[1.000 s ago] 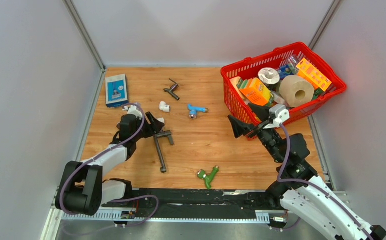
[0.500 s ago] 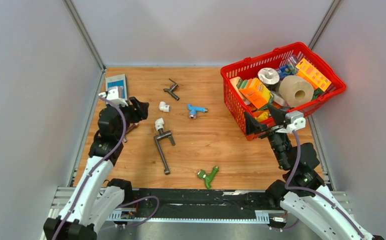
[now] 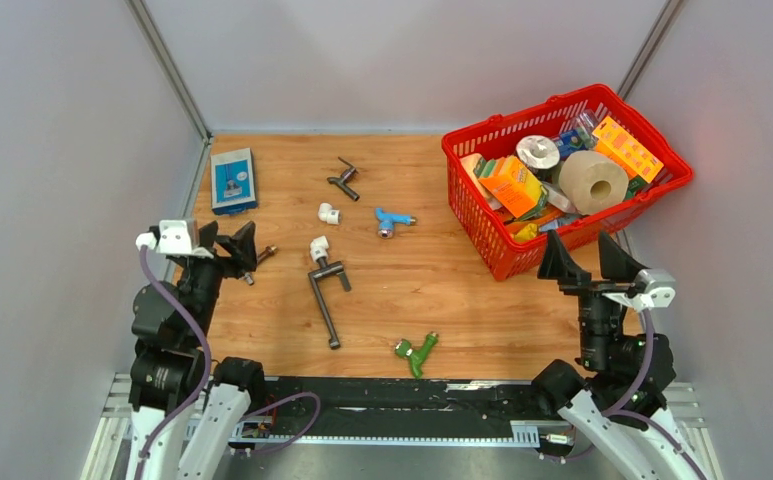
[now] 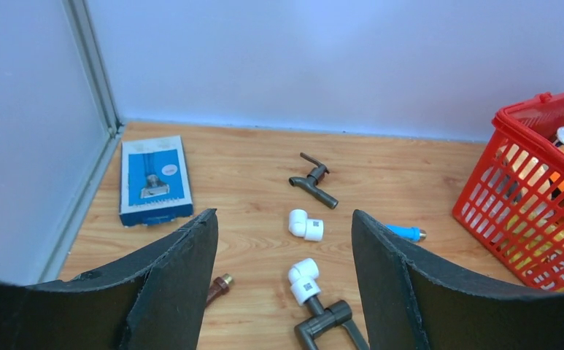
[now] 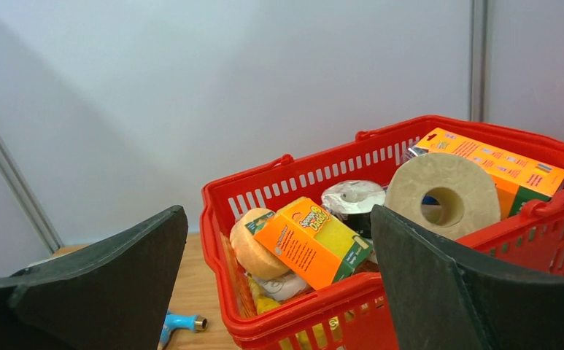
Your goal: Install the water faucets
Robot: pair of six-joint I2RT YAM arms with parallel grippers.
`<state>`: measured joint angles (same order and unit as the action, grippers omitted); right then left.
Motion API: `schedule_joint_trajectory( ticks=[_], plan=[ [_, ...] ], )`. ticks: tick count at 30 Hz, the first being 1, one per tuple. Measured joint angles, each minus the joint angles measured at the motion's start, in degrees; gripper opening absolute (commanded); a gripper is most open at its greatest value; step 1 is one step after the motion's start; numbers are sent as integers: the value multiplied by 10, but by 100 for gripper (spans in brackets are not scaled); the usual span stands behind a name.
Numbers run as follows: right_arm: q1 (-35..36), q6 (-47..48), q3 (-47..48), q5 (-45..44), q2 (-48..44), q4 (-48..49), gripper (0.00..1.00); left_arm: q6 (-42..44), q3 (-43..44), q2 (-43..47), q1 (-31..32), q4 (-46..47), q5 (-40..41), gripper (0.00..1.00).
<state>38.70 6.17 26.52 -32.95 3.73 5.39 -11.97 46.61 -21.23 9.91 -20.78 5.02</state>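
Note:
The long dark-grey faucet point(image 3: 324, 300) lies on the wood table left of centre, with a white elbow point(image 3: 318, 247) on its far end; both show in the left wrist view, faucet point(image 4: 326, 324) and elbow point(image 4: 304, 281). The blue-handled faucet point(image 3: 392, 219) lies mid-table. The green faucet point(image 3: 415, 352) lies near the front edge. A small dark tap point(image 3: 343, 179) lies farther back. My left gripper point(image 3: 224, 245) is open and empty, raised at the left edge point(image 4: 284, 240). My right gripper point(image 3: 584, 258) is open and empty, facing the red basket point(image 5: 279, 233).
A loose white elbow point(image 3: 329, 213) lies beside the blue-handled faucet. A small brown fitting point(image 3: 260, 255) lies by my left gripper. A blue box point(image 3: 232, 180) sits at the back left. The red basket point(image 3: 472, 210), full of goods, stands at the back right.
My left gripper has left the long faucet's elbow end and drawn back left and up. My right arm has pulled back to the right. The faucet stays on the table.

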Motion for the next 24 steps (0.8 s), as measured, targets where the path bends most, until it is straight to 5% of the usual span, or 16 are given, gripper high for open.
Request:
schedule_joint_trajectory(
  ticks=[15, 24],
  plan=[
    [0, 51, -26, -62, -21, 23, 100, 15, -101, 192, 1, 14, 73, 75],
    [-1, 65, -26, -45, -21, 31, 100, 35, -139, 208, 1, 50, 66, 75]
  ],
)
